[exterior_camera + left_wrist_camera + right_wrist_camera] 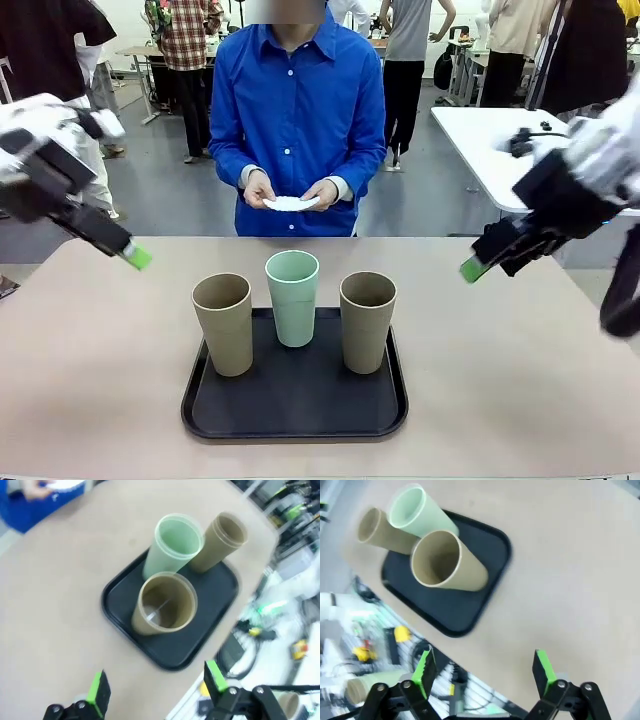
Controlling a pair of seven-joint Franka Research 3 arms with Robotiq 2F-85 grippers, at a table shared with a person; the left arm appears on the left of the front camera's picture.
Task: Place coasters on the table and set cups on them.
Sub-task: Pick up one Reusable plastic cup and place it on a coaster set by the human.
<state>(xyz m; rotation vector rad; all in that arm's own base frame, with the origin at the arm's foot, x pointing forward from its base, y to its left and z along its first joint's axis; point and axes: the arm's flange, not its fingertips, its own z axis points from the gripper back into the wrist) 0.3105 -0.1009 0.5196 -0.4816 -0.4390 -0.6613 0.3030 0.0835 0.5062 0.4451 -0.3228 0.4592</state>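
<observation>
Three cups stand upright on a black tray (pixel 295 412): a tan cup (pixel 222 322) on the left, a mint green cup (pixel 292 297) behind the middle, and a tan cup (pixel 367 320) on the right. Across the table (pixel 520 380), a person in a blue shirt holds the white coasters (pixel 290 203) in both hands. My left gripper (pixel 130 252) hovers above the table, left of the tray. It is open and empty (pixel 156 685), looking down on the nearer tan cup (pixel 165 605). My right gripper (pixel 478 264) hovers to the right of the tray, also open and empty (pixel 485 670).
Bare tabletop lies on both sides of the tray and between it and the person. A white rectangular table (pixel 490 140) with a black object on it stands at the back right. Other people stand farther off in the room.
</observation>
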